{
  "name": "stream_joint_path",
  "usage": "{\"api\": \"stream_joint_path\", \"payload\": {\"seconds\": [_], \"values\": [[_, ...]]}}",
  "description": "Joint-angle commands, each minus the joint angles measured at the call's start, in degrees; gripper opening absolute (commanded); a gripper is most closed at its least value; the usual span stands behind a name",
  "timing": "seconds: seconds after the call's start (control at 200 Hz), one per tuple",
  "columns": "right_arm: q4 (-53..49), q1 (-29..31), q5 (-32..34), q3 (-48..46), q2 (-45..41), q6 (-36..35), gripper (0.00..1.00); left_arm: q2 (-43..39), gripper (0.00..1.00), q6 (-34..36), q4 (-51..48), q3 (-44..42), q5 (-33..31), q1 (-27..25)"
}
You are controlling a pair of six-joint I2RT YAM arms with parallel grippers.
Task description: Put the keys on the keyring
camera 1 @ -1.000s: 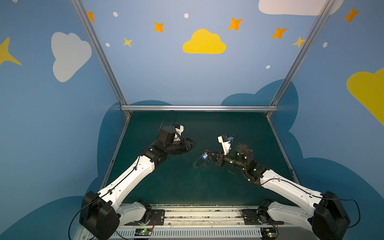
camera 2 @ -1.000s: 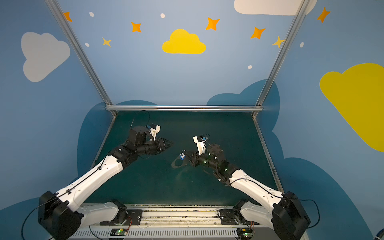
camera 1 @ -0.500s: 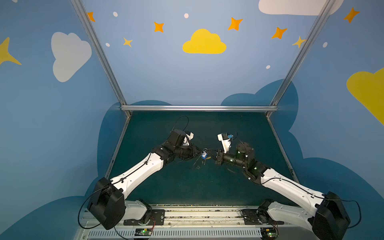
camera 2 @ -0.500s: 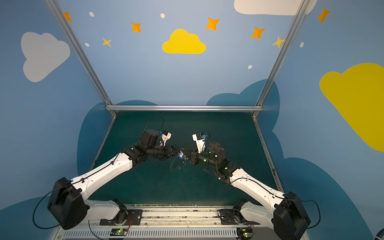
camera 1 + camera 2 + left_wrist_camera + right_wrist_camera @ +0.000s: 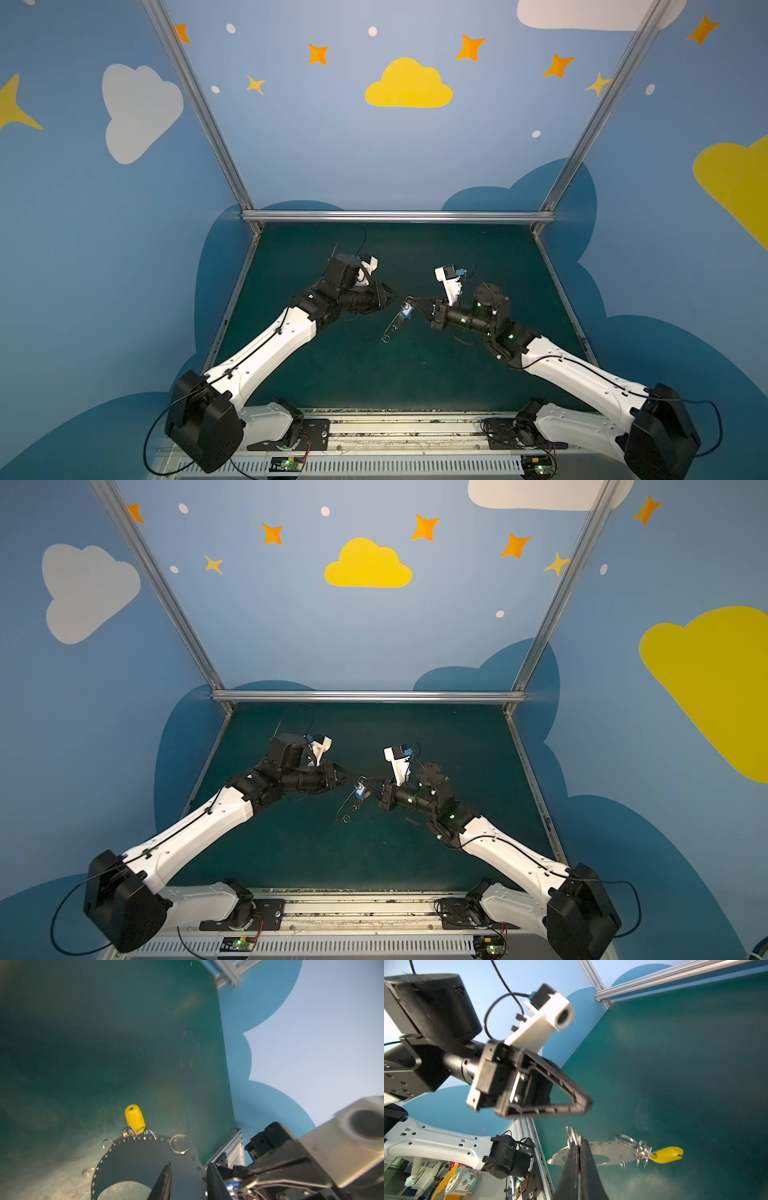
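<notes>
Dark green mat (image 5: 374,374) spreads beneath the left claw (image 5: 392,299). Beyond it, an aluminium bar (image 5: 395,216) edges the blue wall (image 5: 332,166), with a yellow cloud (image 5: 408,85) and orange stars (image 5: 318,54) painted high above.

The flat grey metal keyring plate (image 5: 395,326) is between the left gripper (image 5: 392,299) and the right gripper (image 5: 416,308), above the dark green table mat (image 5: 415,374).

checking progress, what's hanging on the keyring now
The yellow tag hangs from a split ring at the edge of the keyring opposite the right gripper, shut on it. The blue tag sits by that grip; the fingers hide whether it is threaded.
</notes>
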Motion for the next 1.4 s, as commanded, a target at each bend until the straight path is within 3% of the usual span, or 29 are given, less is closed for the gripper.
{"api": "stream_joint_path", "payload": {"seconds": [0.0, 0.245, 0.416, 0.696, 0.826, 1.036, 1.392], "values": [[1.7, -1.2, -4.3, 0.0, 0.9, 0.7, 0.0, -2.0, 0.32, 2.7, -0.1, 0.0, 1.5, 0.8], [3.5, -2.5, -9.0, 0.6, 4.2, 2.2, 0.0, -1.0, 0.24, 5.3, 1.8, 1.2, 11.3, 0.8], [4.2, -2.5, -10.4, 1.2, 5.0, 2.5, 0.0, 0.1, 0.23, 6.8, 0.6, 1.7, 12.5, 0.0], [5.1, -2.3, -13.2, 1.9, 6.1, 2.9, 0.0, 2.2, 0.25, 8.3, -1.1, 2.6, 11.5, -1.2], [5.0, -2.3, -13.9, 2.2, 6.4, 2.8, 0.0, 2.7, 0.19, 8.6, -1.4, 3.3, 11.8, -1.6], [4.8, -2.3, -13.9, 2.4, 6.5, 2.8, 0.0, 2.9, 0.17, 9.1, -2.4, 3.3, 11.9, -1.8], [4.8, -2.3, -13.9, 2.3, 5.7, 2.9, 0.0, 1.9, 0.28, 9.5, -4.4, 1.9, 8.0, -2.0]]}}
